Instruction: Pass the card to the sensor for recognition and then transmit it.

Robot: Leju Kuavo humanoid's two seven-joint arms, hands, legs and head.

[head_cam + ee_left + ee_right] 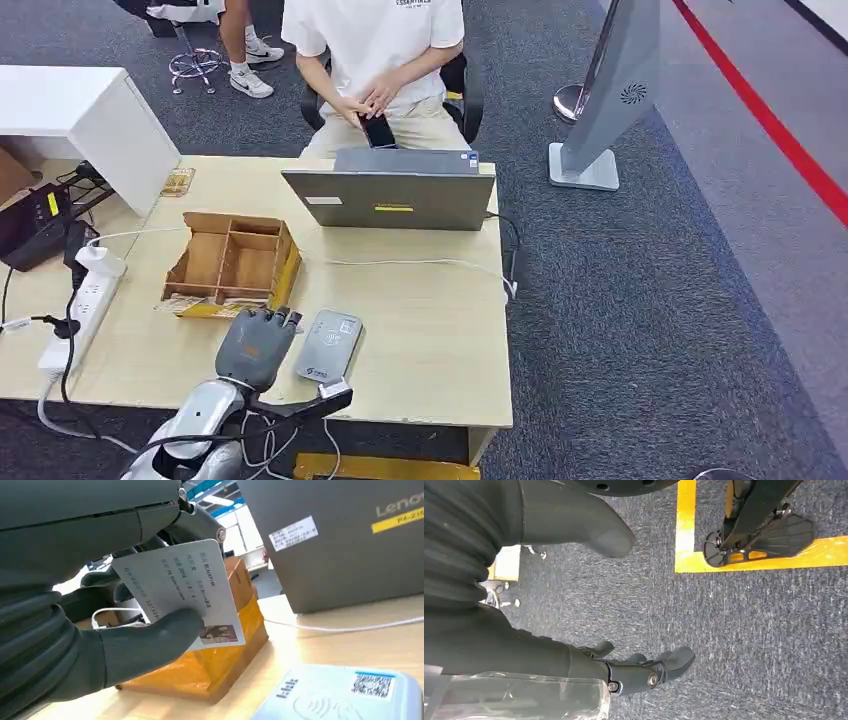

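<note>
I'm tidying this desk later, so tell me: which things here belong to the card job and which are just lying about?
Job: card, pinched in the left hand; card sensor beside it.

Lying about: laptop, wooden divider box, power strip, white cable.

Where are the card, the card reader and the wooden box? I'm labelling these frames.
card [185,587]: left wrist view, printed face.
card reader [329,345]: head view, top surface.
wooden box [232,262]: head view, centre divider.

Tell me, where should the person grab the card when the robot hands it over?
Probably by the free edge of the card, the side with the small photo that sticks out past the thumb of the left hand. That part is bare, while the other end is pinched between thumb and fingers, so coming from the open side seems safest.
</note>
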